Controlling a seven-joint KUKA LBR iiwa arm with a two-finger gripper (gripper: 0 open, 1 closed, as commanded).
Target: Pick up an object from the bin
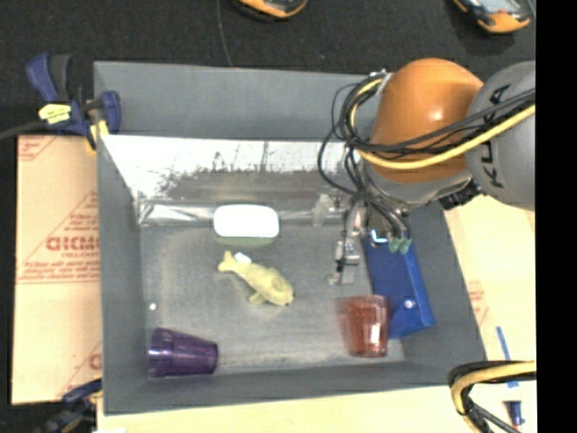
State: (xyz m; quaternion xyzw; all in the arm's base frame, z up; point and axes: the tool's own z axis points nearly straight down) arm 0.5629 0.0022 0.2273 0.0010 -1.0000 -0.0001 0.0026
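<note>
Although the gripper (345,264) hangs low in the right part of the bin (270,97), whether it is released or clenched cannot be told, and nothing is seen in it. A flat blue block (401,287) lies just beside it to the right, long axis running far to near. A red translucent cup (365,326) lies just nearward. A yellow fish-shaped toy (259,280) lies well apart leftward.

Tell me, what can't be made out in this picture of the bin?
Camera view:
1. Blue flat rectangular slab: upper end hidden under the robot's orange-capped arm.
2. Red see-through plastic cup: contents blurred, cannot tell.
3. Grey metal bin: far right corner hidden behind that arm.
</note>
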